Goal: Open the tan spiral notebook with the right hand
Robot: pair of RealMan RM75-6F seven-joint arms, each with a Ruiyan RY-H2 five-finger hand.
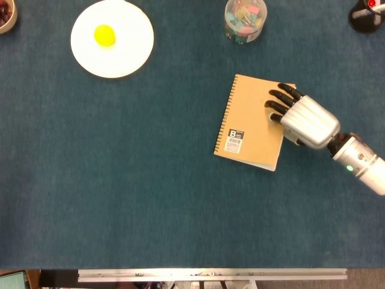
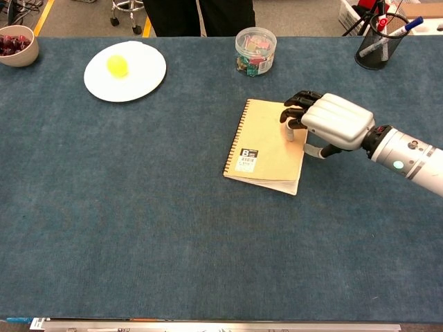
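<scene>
The tan spiral notebook (image 1: 249,123) (image 2: 266,149) lies right of the table's middle, its spiral binding on the left and a black-and-white label near its lower left. My right hand (image 1: 304,117) (image 2: 325,121) reaches in from the right. One pale fingertip presses on the cover's upper right, and its thumb sits at the notebook's right edge. In the chest view the cover's lower right corner stands slightly off the pages beneath. My left hand is not in either view.
A white plate (image 1: 129,57) (image 2: 142,86) with a yellow fruit (image 1: 104,35) sits at the far left. A clear jar of coloured clips (image 1: 245,19) (image 2: 255,50) stands behind the notebook. A mesh pen holder (image 2: 379,45) is at the far right, a bowl (image 2: 17,45) at the far left corner.
</scene>
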